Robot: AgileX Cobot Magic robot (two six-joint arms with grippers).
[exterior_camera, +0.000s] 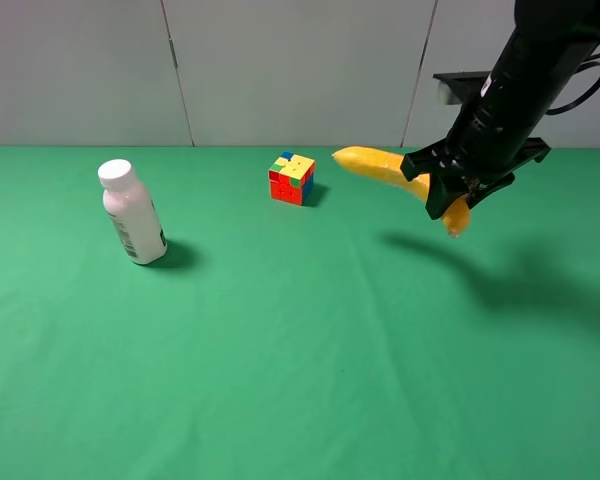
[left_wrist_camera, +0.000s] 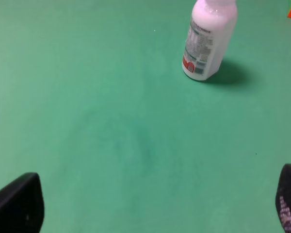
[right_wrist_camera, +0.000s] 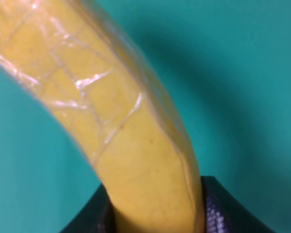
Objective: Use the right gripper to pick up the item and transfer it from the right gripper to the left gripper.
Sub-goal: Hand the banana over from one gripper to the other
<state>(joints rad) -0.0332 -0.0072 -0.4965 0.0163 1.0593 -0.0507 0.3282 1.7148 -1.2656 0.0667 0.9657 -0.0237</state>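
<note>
1. My left gripper hangs over the green cloth, fingers spread wide, holding nothing.
2. The white bottle stands ahead of it; a careless reach could topple it.
3. The right gripper clamps the banana near one end, clear of the table. I judge the long free end could pivot or slip.
4. The puzzle cube lies near its tip.

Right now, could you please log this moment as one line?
right hand: holding banana aloft | left hand: open, empty | handover: not yet done
</note>
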